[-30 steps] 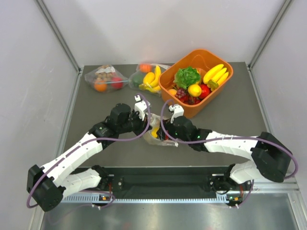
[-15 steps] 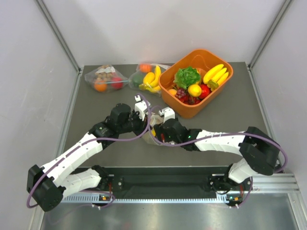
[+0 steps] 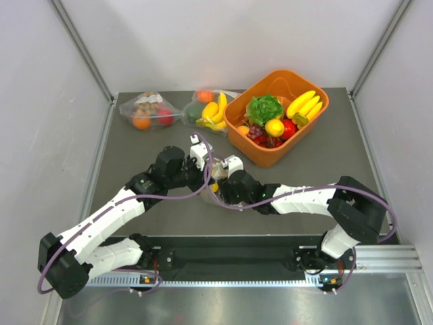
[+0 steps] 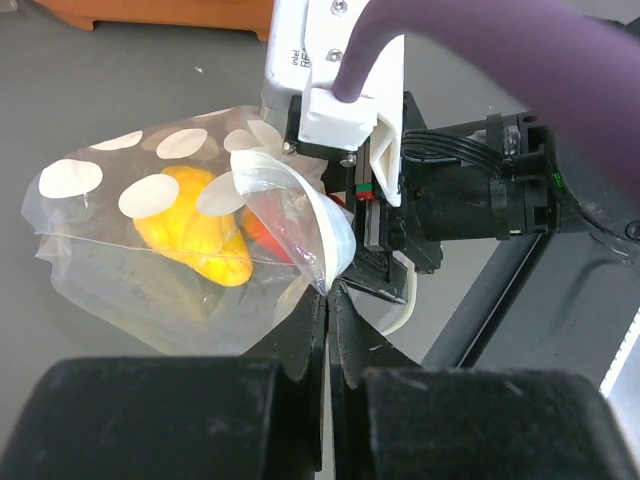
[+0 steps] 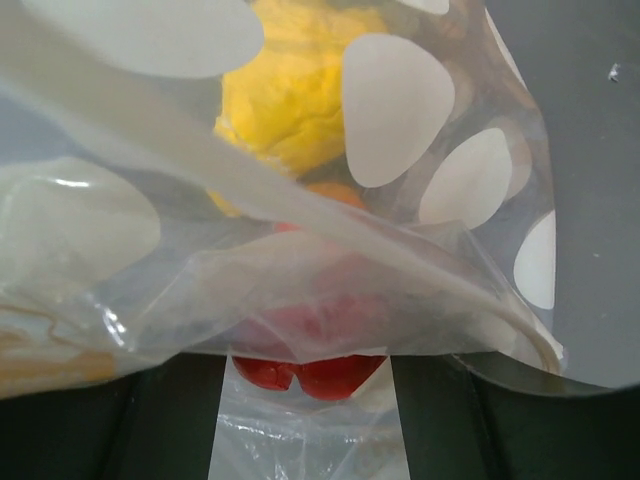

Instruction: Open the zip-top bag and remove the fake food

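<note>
The polka-dot zip-top bag (image 3: 216,191) hangs between my two grippers at the table's middle. In the left wrist view the bag (image 4: 120,195) holds a yellow fruit (image 4: 200,230) and a red one (image 4: 262,228). My left gripper (image 4: 328,292) is shut on the bag's top edge, and it also shows in the top view (image 3: 205,172). My right gripper (image 3: 226,181) is pushed against the bag. In the right wrist view the right gripper (image 5: 310,405) is open under the bag film, with the red fruit (image 5: 340,375) between its fingers and the yellow fruit (image 5: 290,95) beyond.
An orange basket (image 3: 318,112) at the back right holds lettuce, a banana bunch, a lemon, grapes and red fruit. Two plain clear bags of toy food (image 3: 147,110) (image 3: 208,108) lie at the back left. Grey walls close in both sides.
My right gripper has moved down into the dotted bag. My left gripper has stayed in place, holding the bag's edge.
</note>
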You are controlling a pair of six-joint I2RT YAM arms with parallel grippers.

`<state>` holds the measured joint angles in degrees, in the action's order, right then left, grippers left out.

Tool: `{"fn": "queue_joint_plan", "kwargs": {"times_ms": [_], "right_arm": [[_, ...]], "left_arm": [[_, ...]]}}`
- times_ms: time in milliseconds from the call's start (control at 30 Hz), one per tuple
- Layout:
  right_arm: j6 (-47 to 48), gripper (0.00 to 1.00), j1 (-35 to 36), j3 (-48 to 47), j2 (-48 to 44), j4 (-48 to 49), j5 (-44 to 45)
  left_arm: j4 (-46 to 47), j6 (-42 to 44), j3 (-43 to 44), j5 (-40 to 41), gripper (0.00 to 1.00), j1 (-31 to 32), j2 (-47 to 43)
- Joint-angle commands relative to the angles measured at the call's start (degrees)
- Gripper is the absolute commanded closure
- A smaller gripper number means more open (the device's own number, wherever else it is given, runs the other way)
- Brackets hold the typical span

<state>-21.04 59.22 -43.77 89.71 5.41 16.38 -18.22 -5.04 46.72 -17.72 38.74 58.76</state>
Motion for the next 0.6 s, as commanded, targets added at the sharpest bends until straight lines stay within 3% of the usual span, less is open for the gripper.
{"fn": "queue_joint_plan", "kwargs": {"times_ms": [0,67,100,200,567], "right_arm": [[0.2,0.55,0.5,2.7,2.0,2.7,-1.7],[-0.4,0.62,0.5,2.8,2.8,3.6,-2.8],[-0.6,0.72,0.4,2.8,3.2,4.0,-3.5],[-1.5,0.83,0.4,4.3,0.4,5.9,-4.3],[-5.2,0.83,0.3,13.5,-26.9,7.1,-1.2]], "left_arm": [[2.5,-0.4,1.8,-0.9,1.0,-0.1,-0.9],[2.6,-0.4,1.8,-0.8,1.0,-0.1,-0.8],[2.6,-0.4,1.8,-0.8,1.0,-0.1,-0.8],[2.4,-0.4,1.8,-0.5,1.0,-0.1,-0.8],[2.0,-0.5,2.0,0.5,1.0,-0.1,-0.5]]}}
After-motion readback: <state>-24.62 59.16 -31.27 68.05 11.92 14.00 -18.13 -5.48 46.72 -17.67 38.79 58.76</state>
